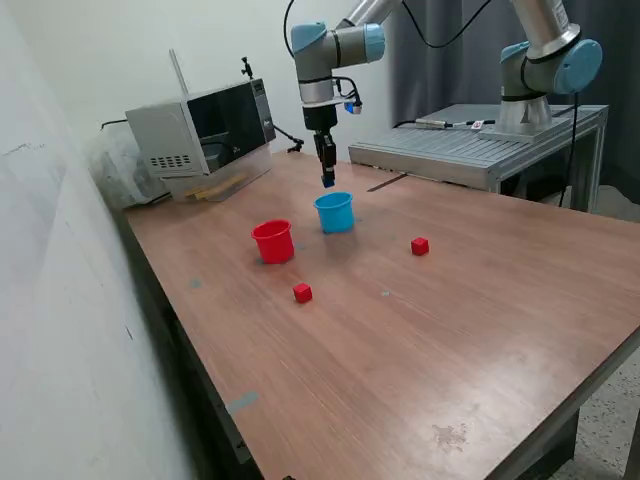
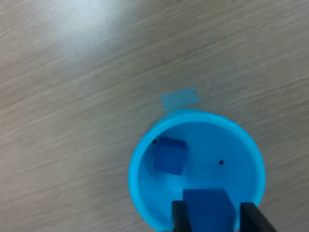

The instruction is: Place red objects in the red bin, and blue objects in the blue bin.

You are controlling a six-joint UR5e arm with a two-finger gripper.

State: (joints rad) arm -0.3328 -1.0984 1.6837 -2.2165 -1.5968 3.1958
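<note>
Exterior view: two-finger gripper (image 1: 327, 182) hangs just above the light blue tapered plastic cup (image 1: 335, 212); red plastic cup (image 1: 273, 241) sits at its 8 o'clock, two small solid red cubes (image 1: 302, 292) (image 1: 420, 245) lie loose on the wooden table (image 1: 420, 340). Wrist view: gripper (image 2: 213, 215) clamped on a dark blue cube (image 2: 207, 205) over the cup mouth, another blue cube (image 2: 169, 155) already inside. Likely the drop step: next, release and go for a red cube; fingertips are cut off by the frame edge.

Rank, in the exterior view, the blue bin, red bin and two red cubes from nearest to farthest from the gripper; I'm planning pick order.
From the gripper:
1. blue bin, directly below.
2. red bin, toward the view's left.
3. and 4. red cube at the view's right and front red cube: too close to call.
</note>
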